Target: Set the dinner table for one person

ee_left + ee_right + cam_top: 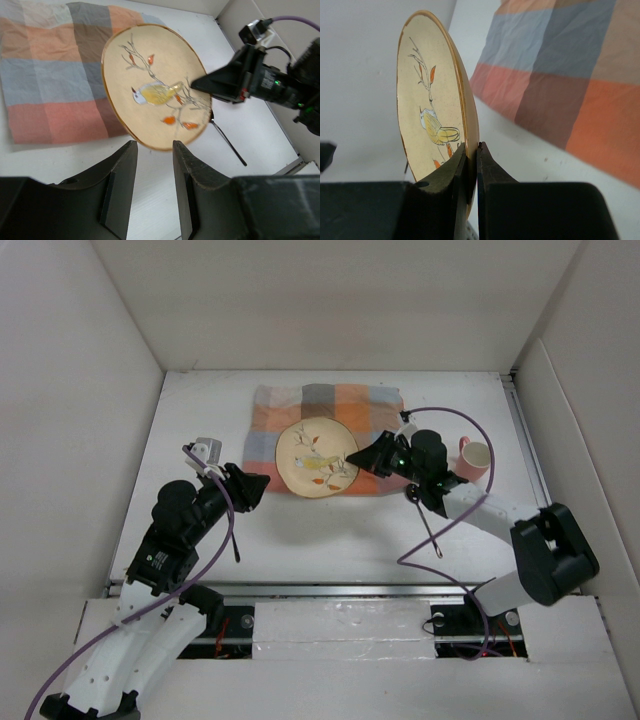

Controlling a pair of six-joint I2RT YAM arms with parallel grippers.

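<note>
Cream bird-painted plate (312,462) held above checked cloth (285,410): right claw (354,456) pinches its 3 o'clock rim, left claw (264,485) parted, empty, at 8 o'clock.

No word, number, brand or sign can be read in any view; the plate (317,460) bears only a painted bird on twigs, without lettering. The checked cloth (370,405) shows coloured squares; nothing legible there.
</note>
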